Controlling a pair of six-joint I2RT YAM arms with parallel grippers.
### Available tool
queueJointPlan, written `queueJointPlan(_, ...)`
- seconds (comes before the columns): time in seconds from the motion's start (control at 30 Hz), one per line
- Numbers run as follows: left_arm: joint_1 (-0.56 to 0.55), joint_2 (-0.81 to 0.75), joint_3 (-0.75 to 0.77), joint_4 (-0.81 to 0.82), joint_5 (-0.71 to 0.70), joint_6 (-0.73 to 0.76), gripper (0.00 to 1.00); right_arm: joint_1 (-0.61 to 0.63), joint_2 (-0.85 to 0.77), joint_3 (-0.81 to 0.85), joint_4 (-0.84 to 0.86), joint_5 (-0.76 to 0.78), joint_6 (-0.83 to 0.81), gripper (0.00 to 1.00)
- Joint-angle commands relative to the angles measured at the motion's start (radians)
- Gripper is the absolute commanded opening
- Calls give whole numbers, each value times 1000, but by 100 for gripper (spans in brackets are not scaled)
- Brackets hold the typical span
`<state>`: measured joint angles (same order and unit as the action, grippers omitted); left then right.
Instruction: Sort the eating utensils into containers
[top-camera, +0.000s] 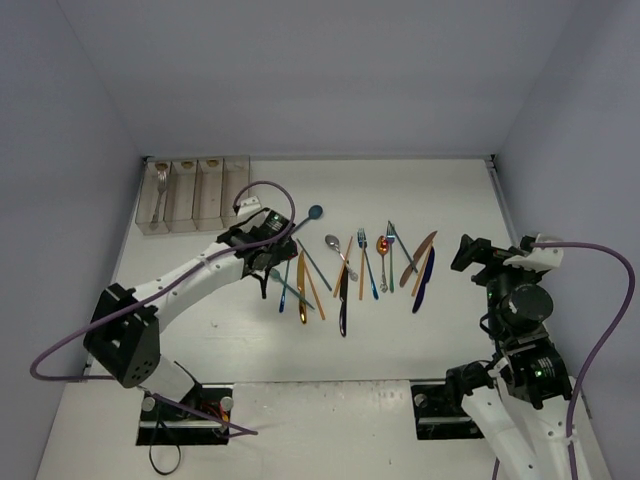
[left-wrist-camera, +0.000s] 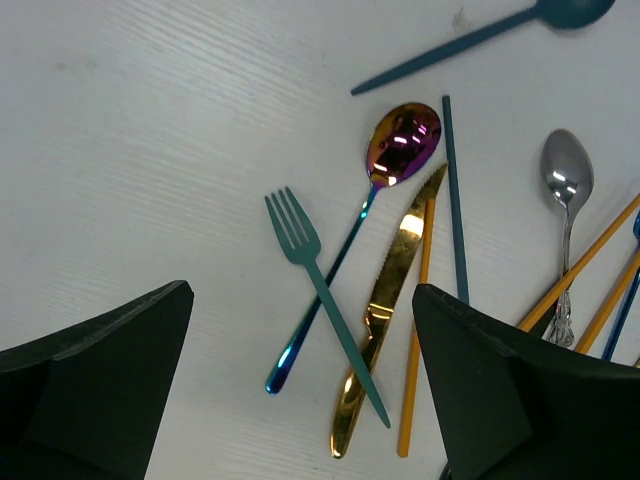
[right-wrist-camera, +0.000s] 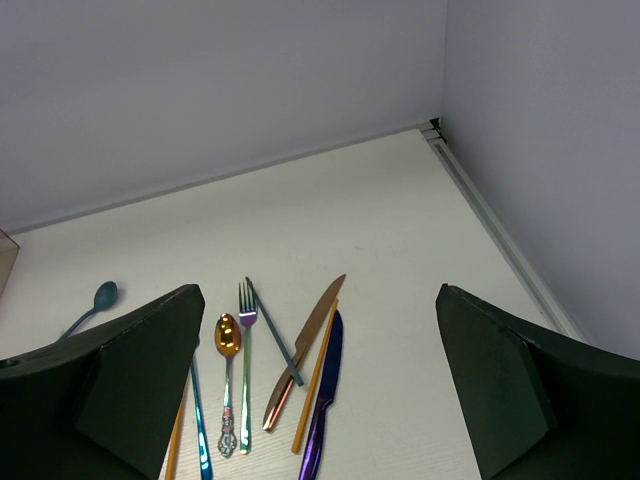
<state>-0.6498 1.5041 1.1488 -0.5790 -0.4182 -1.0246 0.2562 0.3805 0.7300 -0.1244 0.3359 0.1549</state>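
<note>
The white counter (top-camera: 420, 200) is carrying four joined pale bins (top-camera: 195, 195) at its far left corner. The left gripper (left-wrist-camera: 302, 300), spread wide and nearer, is hovering over a slim teal fork (left-wrist-camera: 332, 315) lying slantwise between its fingers. The right gripper (right-wrist-camera: 320, 290) is hanging wide and empty.

Bright, even overhead light, soft shadows, sharp focus; perhaps slight glare on cutlery.

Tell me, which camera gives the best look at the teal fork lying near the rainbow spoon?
The left wrist view: the teal fork lies close up, its tines clear, its handle crossing the iridescent spoon. The top view shows only a thin teal sliver; the right wrist view does not show it.
</note>
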Motion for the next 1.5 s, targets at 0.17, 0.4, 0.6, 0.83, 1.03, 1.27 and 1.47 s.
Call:
queueJointPlan(0.17, -57, 138, -6, -10, 65, -213, 82, 3, -17, 45, 23, 0, 14, 100)
queueJointPlan(0.4, -59, 213, 15, -7, 90, -220, 70, 2, -36, 39, 7, -3, 16, 100)
queueJointPlan(0.6, -59, 232, 17, -7, 106, -229, 59, 3, -52, 33, -1, -2, 20, 100)
queueJointPlan(0.83, -58, 252, 21, -8, 107, -229, 51, 3, -61, 29, -6, -6, 21, 100)
queueJointPlan(1.03, -49, 262, 46, -10, 86, -197, 44, 3, -76, 31, -13, -1, 12, 100)
queueJointPlan(1.27, -15, 276, 72, -8, 82, -171, 37, 3, -82, 29, -18, -1, 14, 100)
queueJointPlan(1.47, 8, 279, 81, -8, 67, -157, 34, 3, -80, 28, -21, -1, 11, 100)
